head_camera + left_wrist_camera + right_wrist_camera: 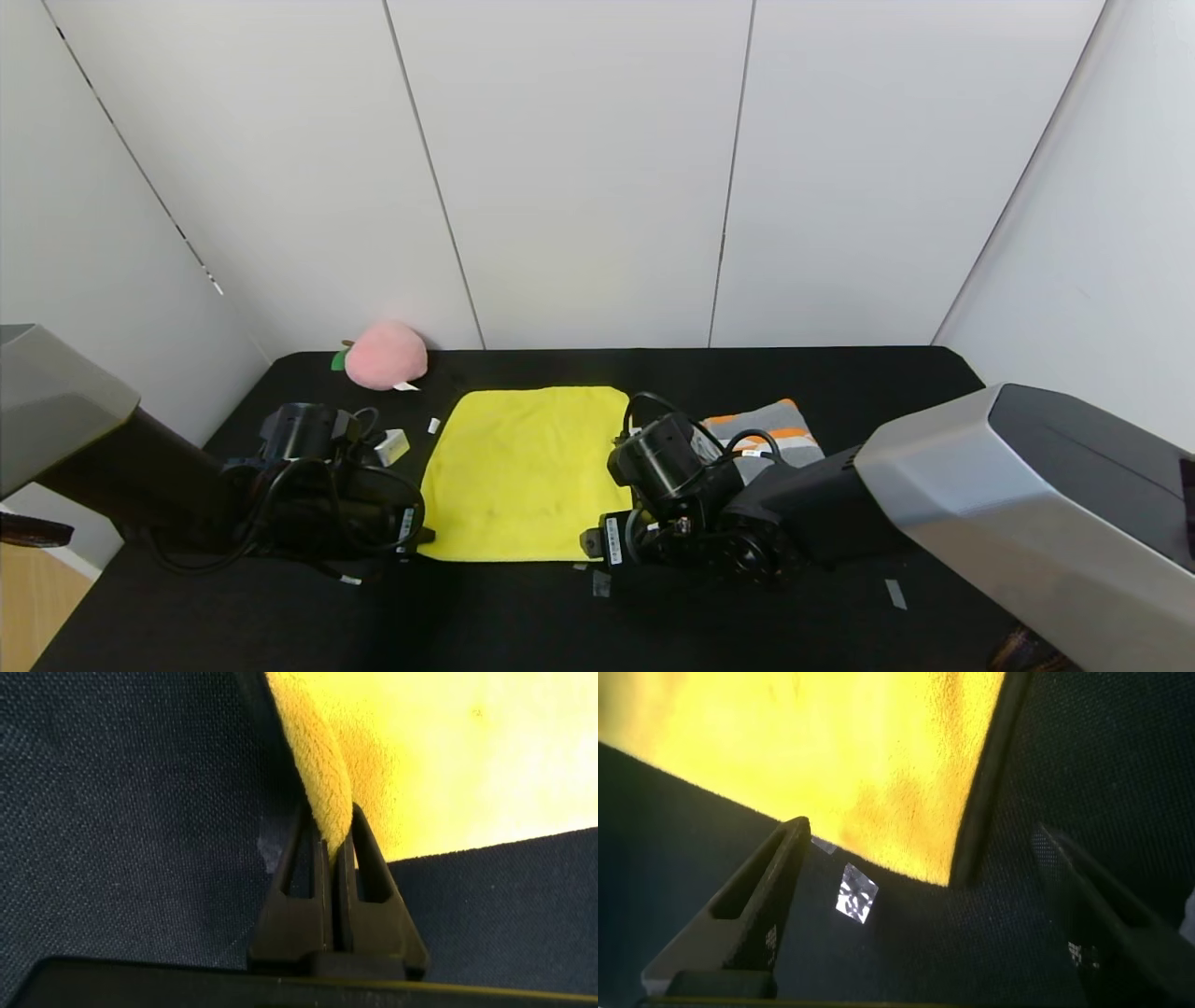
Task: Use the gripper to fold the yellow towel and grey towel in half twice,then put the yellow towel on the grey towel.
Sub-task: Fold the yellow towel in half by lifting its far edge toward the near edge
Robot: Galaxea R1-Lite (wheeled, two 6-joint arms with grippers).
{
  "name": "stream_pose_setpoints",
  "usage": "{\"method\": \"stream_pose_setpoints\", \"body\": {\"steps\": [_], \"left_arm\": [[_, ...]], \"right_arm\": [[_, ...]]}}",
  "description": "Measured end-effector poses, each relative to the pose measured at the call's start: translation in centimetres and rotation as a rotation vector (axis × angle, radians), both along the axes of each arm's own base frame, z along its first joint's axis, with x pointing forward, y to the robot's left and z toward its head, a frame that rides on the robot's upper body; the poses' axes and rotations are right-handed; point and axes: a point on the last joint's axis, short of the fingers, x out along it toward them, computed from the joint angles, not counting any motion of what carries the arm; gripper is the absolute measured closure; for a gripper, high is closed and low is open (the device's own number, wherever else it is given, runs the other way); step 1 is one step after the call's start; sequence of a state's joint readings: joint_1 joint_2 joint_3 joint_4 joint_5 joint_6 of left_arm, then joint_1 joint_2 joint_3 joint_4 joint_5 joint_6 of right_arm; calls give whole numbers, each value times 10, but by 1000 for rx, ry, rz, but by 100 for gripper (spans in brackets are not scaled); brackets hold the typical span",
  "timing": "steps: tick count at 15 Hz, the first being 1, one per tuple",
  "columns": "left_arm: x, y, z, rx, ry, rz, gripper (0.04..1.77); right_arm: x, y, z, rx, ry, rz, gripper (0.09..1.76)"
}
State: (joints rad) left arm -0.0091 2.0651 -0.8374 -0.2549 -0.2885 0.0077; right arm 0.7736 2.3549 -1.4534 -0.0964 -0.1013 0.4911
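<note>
The yellow towel (523, 471) lies spread flat on the black table (653, 625), yellow side up. My left gripper (425, 539) is at the towel's near left corner and is shut on the edge there; in the left wrist view the towel (467, 756) is pinched between the closed gripper (332, 826). My right gripper (588, 546) is open just above the near right corner, and in the right wrist view the gripper (922, 831) straddles that corner of the towel (859, 747) without gripping it. The grey towel (775, 439) with orange stripes lies behind the right arm, partly hidden.
A pink peach plush (385, 355) sits at the back left by the wall. A small white box (392, 446) lies left of the towel. Bits of tape (894, 593) mark the table, one just by the right corner (856, 893). White walls enclose the table.
</note>
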Motion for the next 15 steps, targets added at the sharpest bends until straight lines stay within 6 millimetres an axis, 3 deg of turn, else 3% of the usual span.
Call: {"method": "stream_pose_setpoints", "body": {"steps": [15], "left_arm": [[0, 0, 1, -2, -5, 0, 168]], "right_arm": [[-8, 16, -10, 5, 18, 19, 15]]}}
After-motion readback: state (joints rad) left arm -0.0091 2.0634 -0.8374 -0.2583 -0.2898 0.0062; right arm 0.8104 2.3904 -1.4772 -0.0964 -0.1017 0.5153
